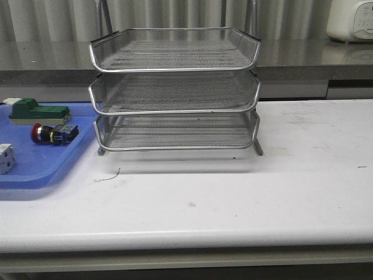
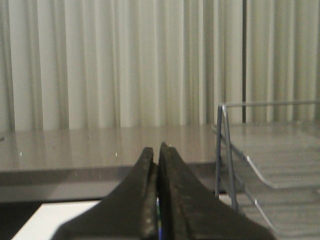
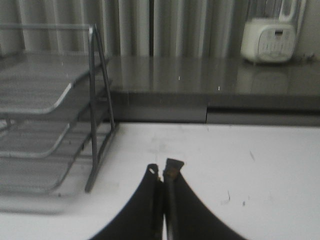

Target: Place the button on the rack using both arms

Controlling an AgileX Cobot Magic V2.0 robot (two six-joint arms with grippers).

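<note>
The button (image 1: 53, 133), red cap to the left with a black-and-yellow middle and blue rear, lies on its side on the blue tray (image 1: 41, 169) at the table's left. The silver wire-mesh rack (image 1: 175, 87) stands at the back centre with three stacked trays, all bare; its edge shows in the left wrist view (image 2: 265, 165) and the right wrist view (image 3: 50, 120). Neither arm shows in the front view. My left gripper (image 2: 156, 150) is shut and empty, held up left of the rack. My right gripper (image 3: 164, 170) is shut and empty above the white table, right of the rack.
A green-and-beige block (image 1: 36, 111) and a white cube (image 1: 6, 158) also lie on the blue tray. A grey counter (image 1: 326, 58) runs behind the table, with a white appliance (image 1: 351, 20) at its right end, also in the right wrist view (image 3: 269, 40).
</note>
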